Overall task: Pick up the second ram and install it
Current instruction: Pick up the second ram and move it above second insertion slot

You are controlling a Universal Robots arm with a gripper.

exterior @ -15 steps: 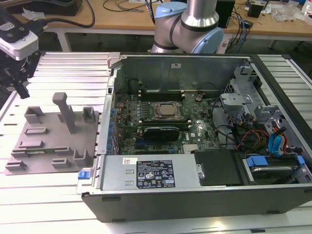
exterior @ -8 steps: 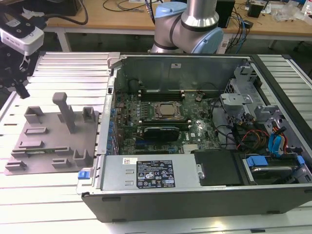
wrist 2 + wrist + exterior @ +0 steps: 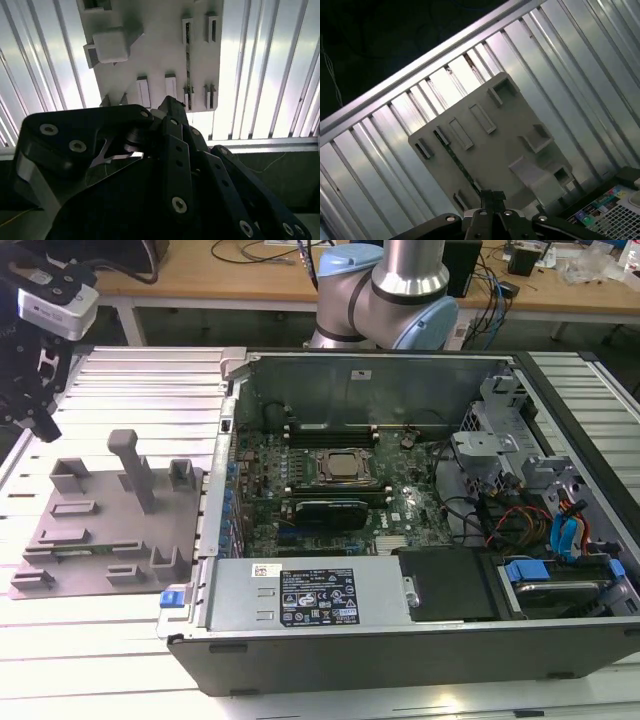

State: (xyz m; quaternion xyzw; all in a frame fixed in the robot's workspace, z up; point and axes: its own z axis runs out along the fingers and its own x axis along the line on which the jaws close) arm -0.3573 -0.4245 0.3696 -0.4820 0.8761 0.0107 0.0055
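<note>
In the first wrist view the claw (image 3: 487, 197) hung with its fingers pressed together, pinching nothing. Beneath it the grey holder tray (image 3: 505, 135) lay flat on the ribbed metal desk (image 3: 560, 65). The second ram (image 3: 451, 154), a thin green strip, sat on edge in one of the tray's slots, apart from the claw. In the exterior view, the open computer case (image 3: 330, 600) lay just beside the tray on the exterior view's right, its motherboard (image 3: 340, 490) exposed.
</note>
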